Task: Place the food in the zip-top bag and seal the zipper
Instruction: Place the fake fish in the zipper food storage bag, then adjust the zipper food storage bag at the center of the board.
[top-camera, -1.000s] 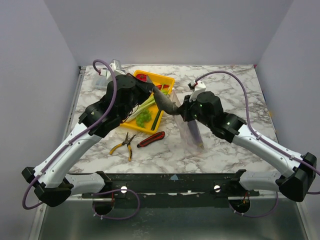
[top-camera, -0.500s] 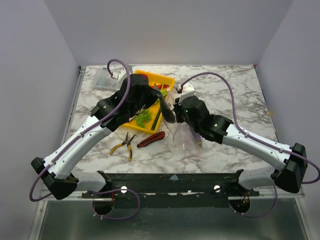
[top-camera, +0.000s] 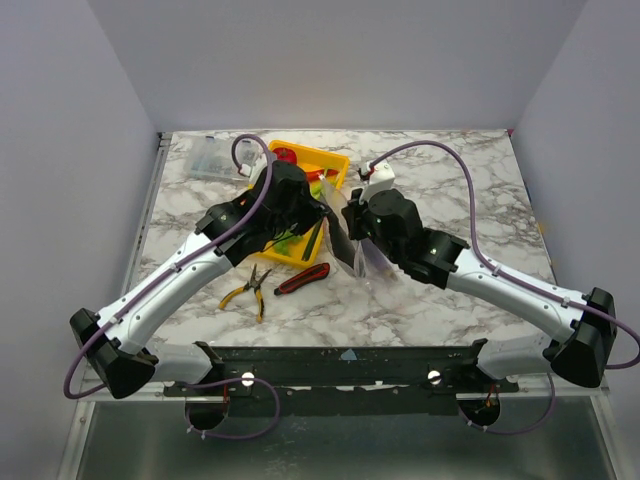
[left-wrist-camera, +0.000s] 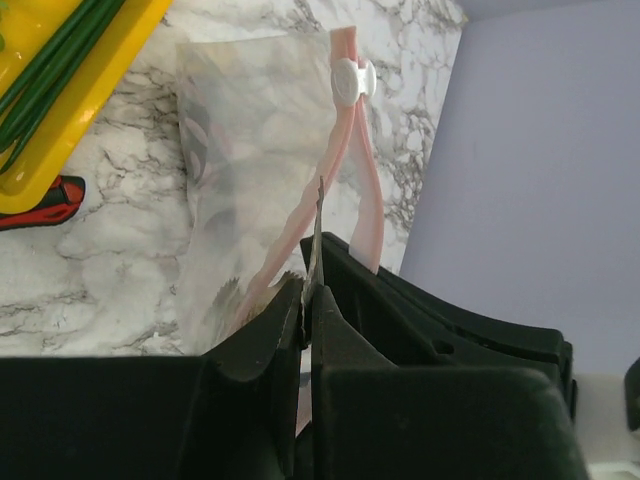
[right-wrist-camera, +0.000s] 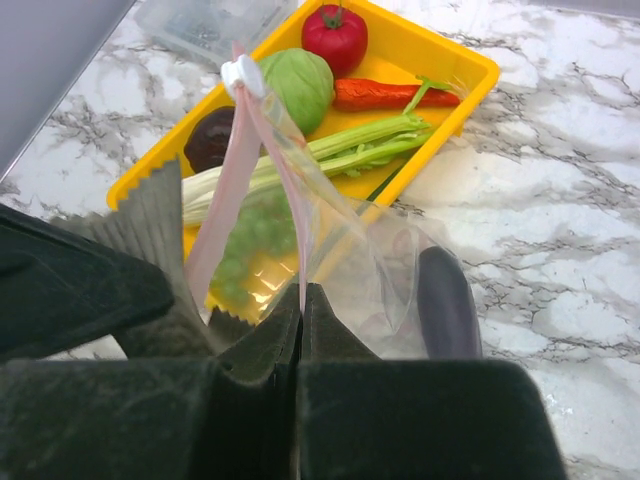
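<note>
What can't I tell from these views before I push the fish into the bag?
Top view: the mouth of the zip-top bag shows between the grippers, with the fish at it, but I cannot tell whether the fish is inside it.
Left wrist view: the left gripper hides all of the fish except a thin edge.
Right wrist view: the right gripper cuts off the bag's bottom, and a dark long thing seen through the plastic is an eggplant.
</note>
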